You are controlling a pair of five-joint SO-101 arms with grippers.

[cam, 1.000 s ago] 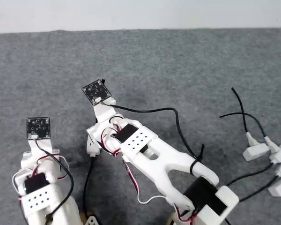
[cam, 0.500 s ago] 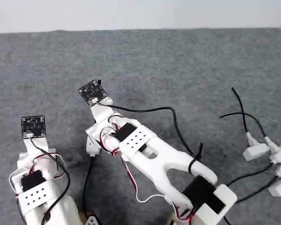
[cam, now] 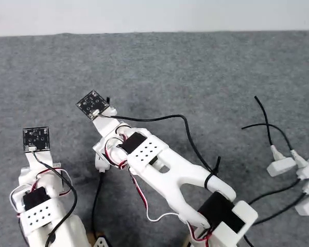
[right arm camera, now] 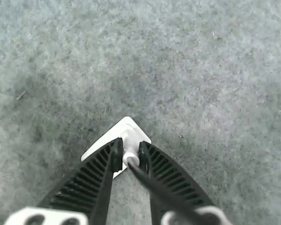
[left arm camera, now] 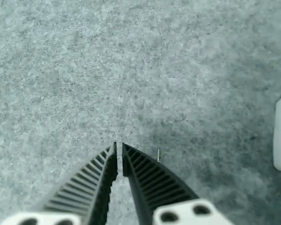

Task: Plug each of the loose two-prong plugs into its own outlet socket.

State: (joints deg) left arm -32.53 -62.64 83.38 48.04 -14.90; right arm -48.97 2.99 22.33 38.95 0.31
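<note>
Open grey carpet [cam: 185,62] across the upper frame, white plugs [cam: 281,166] and black cords [cam: 268,126] crowding the right edge, two arms [cam: 159,164] filling lower left and centre.

Right arm [cam: 149,159] with wrist turned; left arm [cam: 38,206] slightly farther left.

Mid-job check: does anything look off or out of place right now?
One thing: the right hand is shut on a plug left of centre, far from the other white corded pieces clustered at the right edge. The left hand is shut and empty over bare mat.
</note>
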